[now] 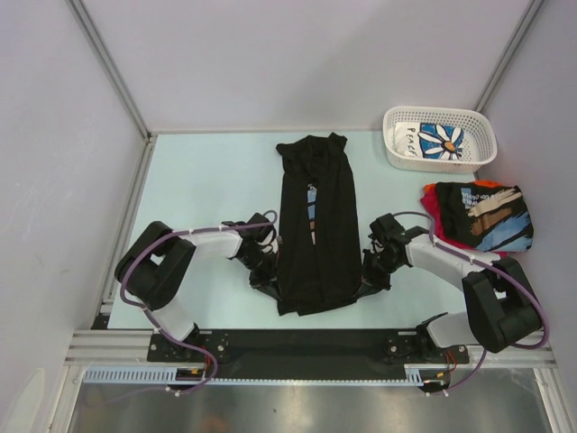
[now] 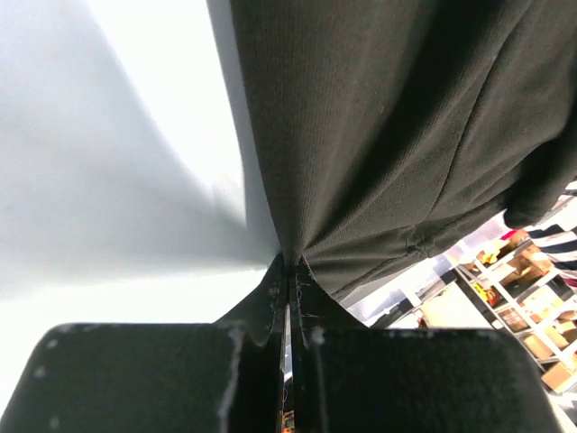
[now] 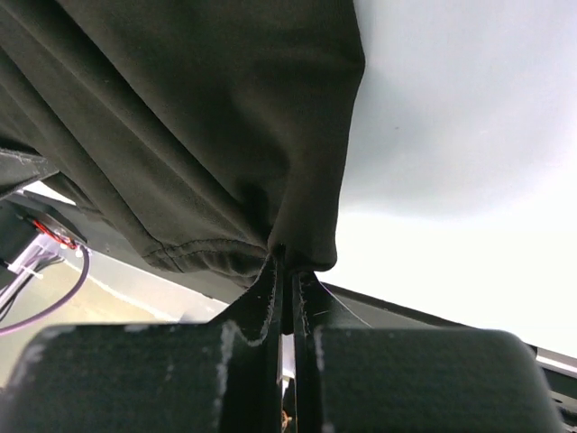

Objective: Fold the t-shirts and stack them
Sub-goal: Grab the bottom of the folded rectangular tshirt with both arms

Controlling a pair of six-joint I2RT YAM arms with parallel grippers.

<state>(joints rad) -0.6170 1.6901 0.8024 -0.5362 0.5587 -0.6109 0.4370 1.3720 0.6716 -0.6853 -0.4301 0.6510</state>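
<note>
Our left gripper (image 2: 287, 271) is closed down to a hairline, and its tips pinch a small fold of the black t-shirt (image 2: 388, 135). The cloth fans out from that pinch, with a stitched hem showing just beside it. Our right gripper (image 3: 287, 257) stands the same way, jaws pressed together on a bunched bit of the same shirt, again close to a hemmed edge. From above, we see the two grippers at the near corners of this shirt, the left one on its left side and the right one on its right. The shirt lies as a long narrow strip running away from us down the middle of the pale blue table (image 1: 207, 189). Its far end is rumpled, and a sliver of light-blue print peeks from a crease along its length. Well apart from it, at the table's right edge, a folded printed black t-shirt (image 1: 491, 216) with tan, light-blue and white strokes rests on a red t-shirt (image 1: 433, 209). Beyond that pile, in the far right corner, the white lattice basket (image 1: 393, 135) holds a white t-shirt (image 1: 440, 141) with a blue daisy.
</note>
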